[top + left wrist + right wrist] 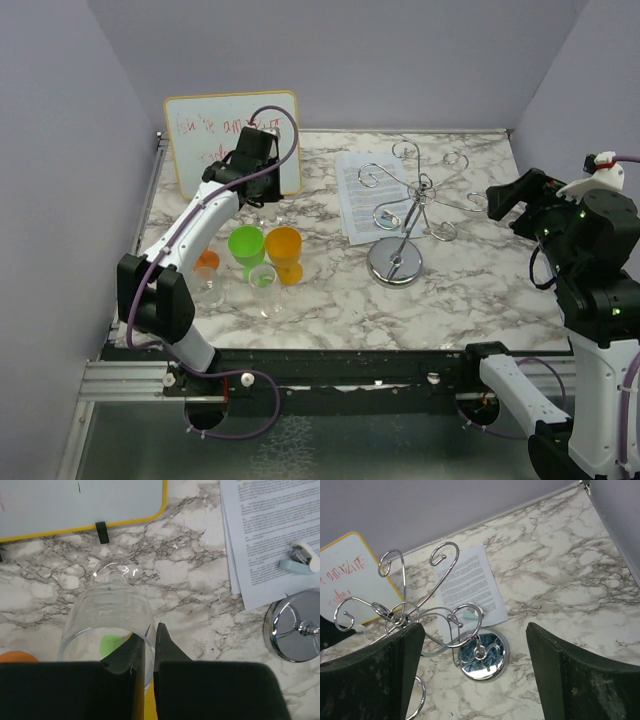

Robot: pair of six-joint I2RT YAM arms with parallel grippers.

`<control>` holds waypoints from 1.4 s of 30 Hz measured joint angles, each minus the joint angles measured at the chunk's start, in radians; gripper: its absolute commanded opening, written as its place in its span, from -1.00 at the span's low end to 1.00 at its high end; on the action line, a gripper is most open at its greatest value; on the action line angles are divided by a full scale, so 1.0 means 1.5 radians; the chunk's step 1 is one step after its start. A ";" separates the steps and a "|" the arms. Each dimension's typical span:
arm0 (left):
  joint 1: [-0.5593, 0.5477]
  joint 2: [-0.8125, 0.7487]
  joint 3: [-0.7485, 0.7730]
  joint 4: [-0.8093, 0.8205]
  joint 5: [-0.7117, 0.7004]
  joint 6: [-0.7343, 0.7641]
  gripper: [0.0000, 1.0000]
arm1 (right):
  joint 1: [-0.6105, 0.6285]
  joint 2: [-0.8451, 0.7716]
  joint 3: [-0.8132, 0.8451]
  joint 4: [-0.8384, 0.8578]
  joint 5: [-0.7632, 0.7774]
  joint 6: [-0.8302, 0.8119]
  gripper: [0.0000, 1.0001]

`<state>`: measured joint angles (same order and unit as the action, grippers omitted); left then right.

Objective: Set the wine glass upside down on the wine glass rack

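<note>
The clear wine glass (107, 615) hangs in my left gripper (149, 630), which is shut on its rim, one finger inside the bowl and one outside. In the top view the glass (268, 213) shows faintly under the left gripper (258, 185), in front of the whiteboard. The chrome wine glass rack (410, 200) stands at mid table on its mirrored disc base (394, 262), which also shows in the left wrist view (292, 625). My right gripper (475, 680) is open and empty, above and beside the rack's curled arms (440, 610). In the top view it (505, 205) is right of the rack.
A green cup (246, 245), an orange cup (284, 250) and two clear glasses (265, 280) (208, 290) stand at the front left. A yellow-framed whiteboard (215, 130) leans at the back left. Printed paper (365, 190) with a small white-blue object (300, 560) lies behind the rack.
</note>
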<state>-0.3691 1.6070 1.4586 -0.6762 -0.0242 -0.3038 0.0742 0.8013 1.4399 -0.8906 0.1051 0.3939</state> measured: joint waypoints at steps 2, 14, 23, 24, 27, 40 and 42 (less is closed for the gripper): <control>-0.001 -0.002 0.021 -0.005 -0.001 -0.005 -1.00 | 0.000 0.001 0.005 0.004 -0.004 0.007 0.82; -0.023 -0.191 0.084 0.029 0.026 -0.084 -1.00 | -0.001 0.049 0.030 0.122 -0.214 0.079 0.81; -0.022 -0.350 0.007 0.243 0.094 -0.183 -1.00 | -0.002 0.138 0.002 0.361 -0.374 0.243 0.76; -0.022 -0.351 0.003 0.279 0.105 -0.195 -1.00 | -0.002 0.151 -0.002 0.385 -0.381 0.263 0.75; -0.023 -0.344 -0.008 0.355 0.126 -0.223 -1.00 | 0.000 0.185 -0.005 0.433 -0.388 0.314 0.71; -0.026 -0.298 -0.069 0.639 0.196 -0.392 -1.00 | 0.290 0.285 -0.001 0.610 -0.184 0.418 0.59; -0.032 -0.296 -0.074 0.670 0.202 -0.411 -1.00 | 0.330 0.312 0.008 0.631 -0.138 0.423 0.59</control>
<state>-0.4175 1.1633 1.3472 0.3294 0.2783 -0.9211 0.5697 1.2694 1.4521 0.0559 -0.1024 1.0286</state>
